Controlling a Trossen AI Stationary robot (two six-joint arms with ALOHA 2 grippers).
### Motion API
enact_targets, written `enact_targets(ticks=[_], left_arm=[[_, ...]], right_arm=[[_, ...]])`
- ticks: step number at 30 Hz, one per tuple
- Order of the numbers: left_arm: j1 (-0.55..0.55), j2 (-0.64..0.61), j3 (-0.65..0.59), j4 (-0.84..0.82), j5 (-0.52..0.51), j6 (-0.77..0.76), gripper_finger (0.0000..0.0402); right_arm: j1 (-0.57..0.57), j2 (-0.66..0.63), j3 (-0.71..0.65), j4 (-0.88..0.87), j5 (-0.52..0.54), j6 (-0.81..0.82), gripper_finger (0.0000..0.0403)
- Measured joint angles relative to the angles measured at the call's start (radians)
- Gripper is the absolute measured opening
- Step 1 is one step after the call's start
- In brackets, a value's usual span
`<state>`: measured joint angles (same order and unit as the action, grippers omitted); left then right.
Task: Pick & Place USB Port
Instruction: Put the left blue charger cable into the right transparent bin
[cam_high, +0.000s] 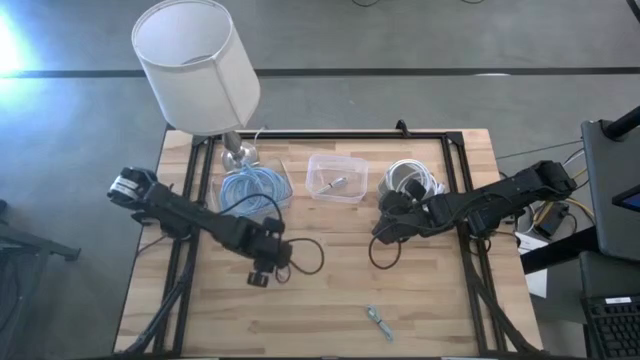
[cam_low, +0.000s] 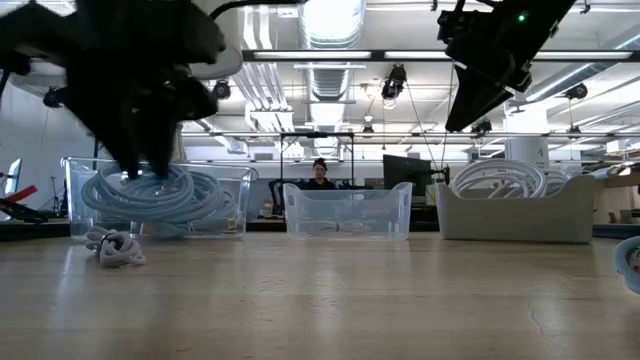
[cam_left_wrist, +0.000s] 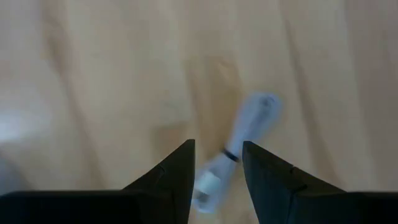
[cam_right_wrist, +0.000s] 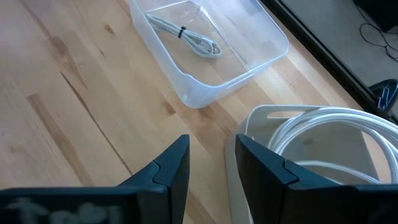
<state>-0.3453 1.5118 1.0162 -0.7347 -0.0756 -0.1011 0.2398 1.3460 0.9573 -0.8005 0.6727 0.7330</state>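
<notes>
While your left pincer (cam_left_wrist: 216, 167) hovers released over the bundled USB cable (cam_left_wrist: 239, 149) lying on the counter (cam_high: 430, 290), centre both fingers astride its banded middle before descending (the right pincer (cam_right_wrist: 211, 163), also released, waits by the clear bin (cam_right_wrist: 208, 59)).

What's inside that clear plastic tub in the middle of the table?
The clear tub holds one small bundled grey cable tied with a dark band. Its see-through walls hide nothing else. The right gripper hovers open nearby, beside the bin of white cable.
</notes>
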Motion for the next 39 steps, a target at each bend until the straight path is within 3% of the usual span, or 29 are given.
enact_targets(ticks=[9, 21, 27, 39], left_arm=[[-0.042, 0.0, -0.11, 0.064, 0.108, -0.113, 0.0134], [-0.041, 0.002, -0.248, 0.301, 0.055, -0.056, 0.0132], [-0.041, 0.002, -0.267, 0.375, -0.033, -0.029, 0.0132], [-0.035, 0.013, -0.237, 0.413, -0.131, 0.235, 0.0132]], right_arm=[[0.0, 0.0, 0.0, 0.005, 0.0, 0.023, 0.0133], [0.0, 0.0, -0.008, 0.033, 0.0, 0.023, 0.0121], [0.0, 0.0, -0.01, 0.034, 0.0, 0.023, 0.0119], [0.0, 0.0, -0.01, 0.035, 0.0, 0.02, 0.0129]])
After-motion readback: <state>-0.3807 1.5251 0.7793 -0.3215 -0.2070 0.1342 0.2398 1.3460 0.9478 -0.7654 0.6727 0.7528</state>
